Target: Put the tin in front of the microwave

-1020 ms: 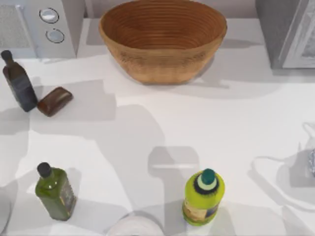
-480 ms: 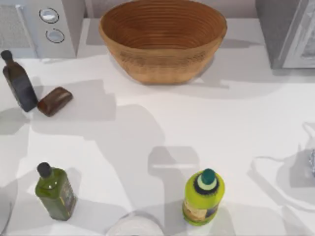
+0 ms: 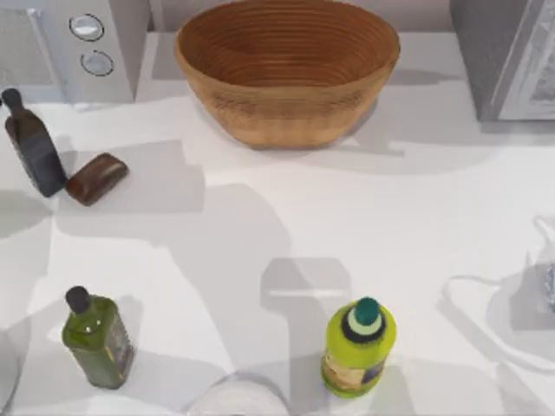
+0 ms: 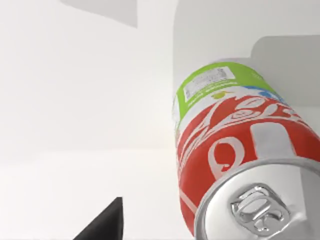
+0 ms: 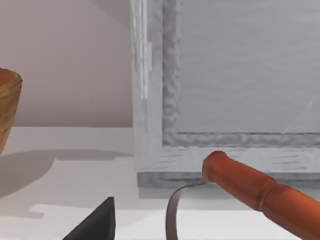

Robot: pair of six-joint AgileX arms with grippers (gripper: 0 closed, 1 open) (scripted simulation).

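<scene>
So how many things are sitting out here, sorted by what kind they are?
Bottles: 3, namely the dark bottle, the olive-green bottle and the yellow-green bottle
Drink cans: 1, the tin
Baskets: 1, the woven basket
Boxy appliances: 2, the microwave and a grey box
Brown blocks: 1
Orange-handled tools: 1
Total: 9
</scene>
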